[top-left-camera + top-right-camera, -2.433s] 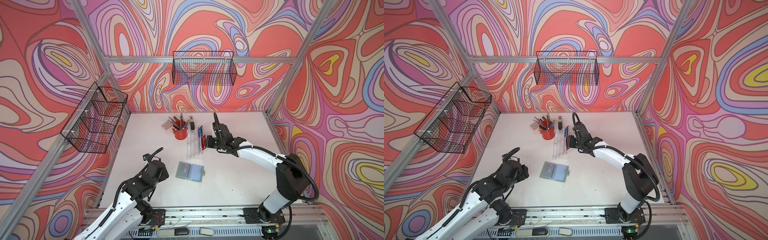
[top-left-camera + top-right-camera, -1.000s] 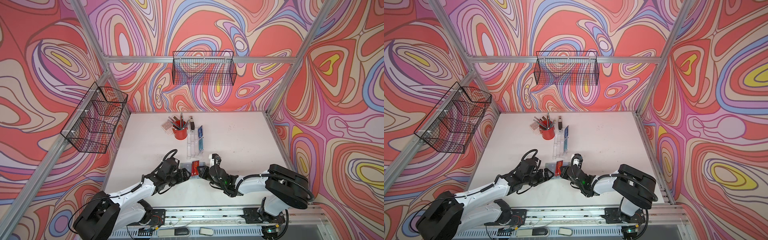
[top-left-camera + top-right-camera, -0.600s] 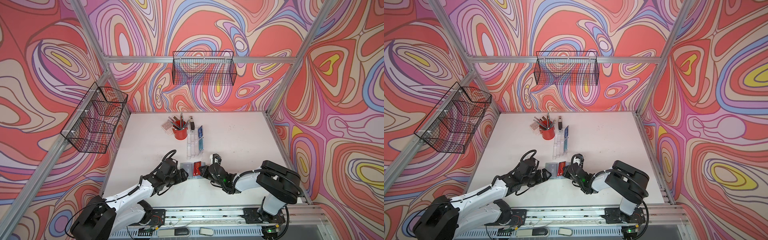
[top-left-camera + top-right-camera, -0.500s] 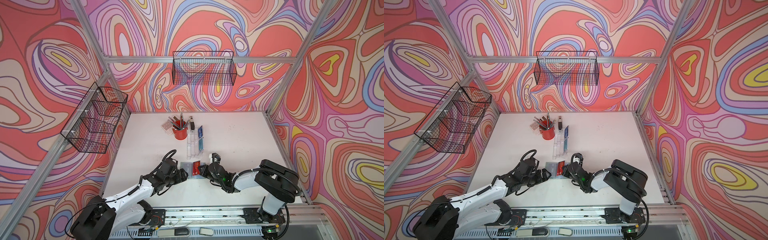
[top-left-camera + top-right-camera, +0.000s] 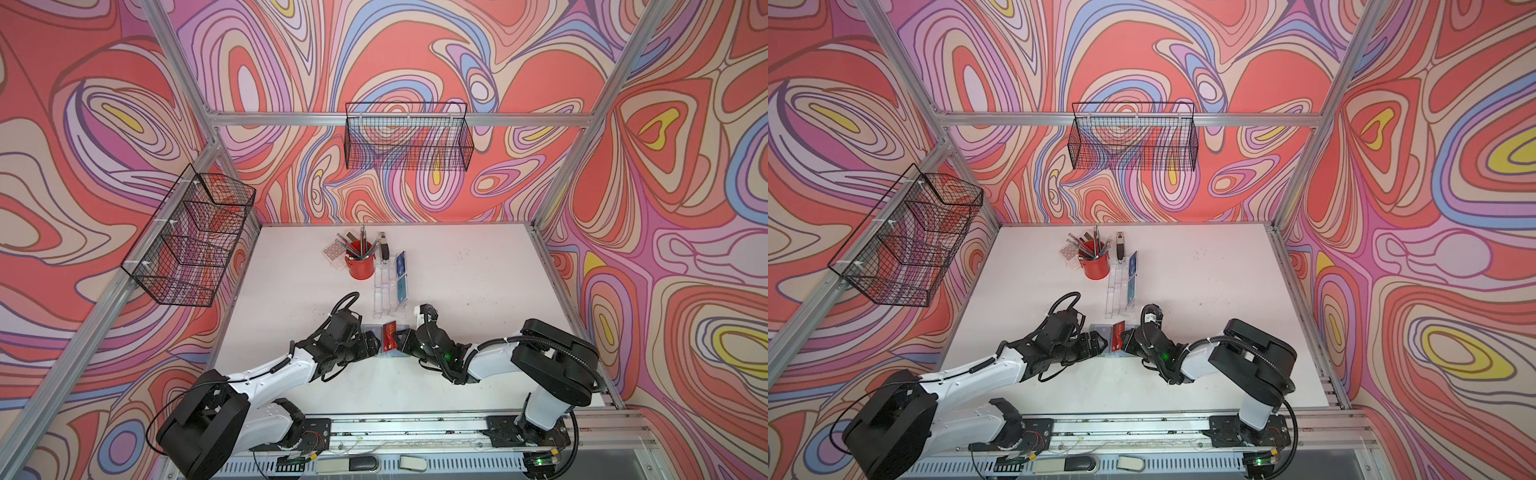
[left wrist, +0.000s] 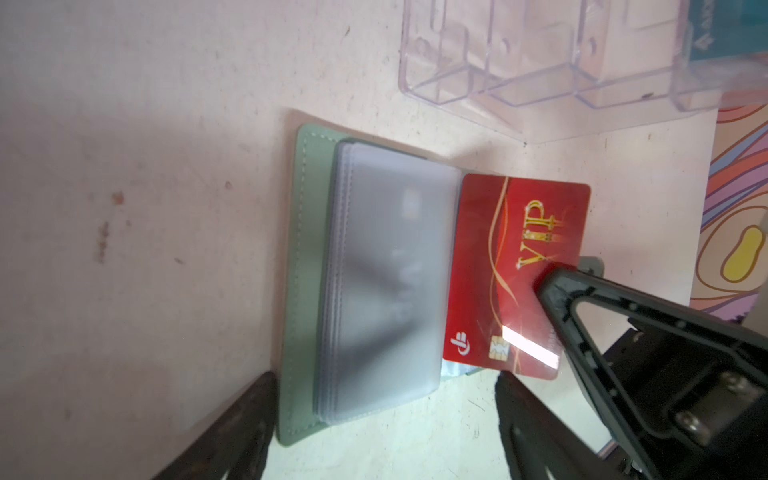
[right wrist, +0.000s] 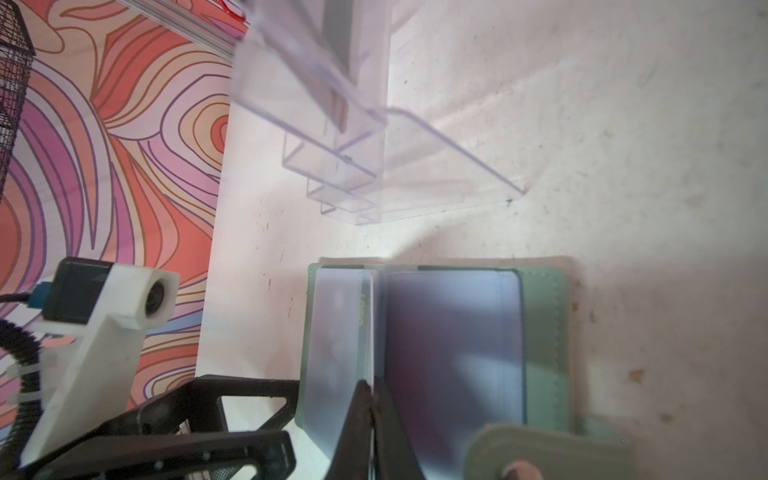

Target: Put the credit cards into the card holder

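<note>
Card holder (image 5: pixel 371 329) lies open on the table (image 5: pixel 478 291) near its front edge, just before the clear stand (image 5: pixel 386 291). Both arms reach in low from opposite sides.

Left wrist view: sage-green cover, frosted sleeves. A red credit card (image 6: pixel 511 257) with gold VIP lettering sits over one half, clenched by the right pincer (image 6: pixel 548 286). The left pincer (image 6: pixel 382 374) is spread wide and empty.

Right wrist view: card edge-on between the closed fingers (image 7: pixel 365 399).

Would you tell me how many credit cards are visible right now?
3: red card in the right gripper at the holder; blue card and teal card in the stand. The holder may hide more.
</note>
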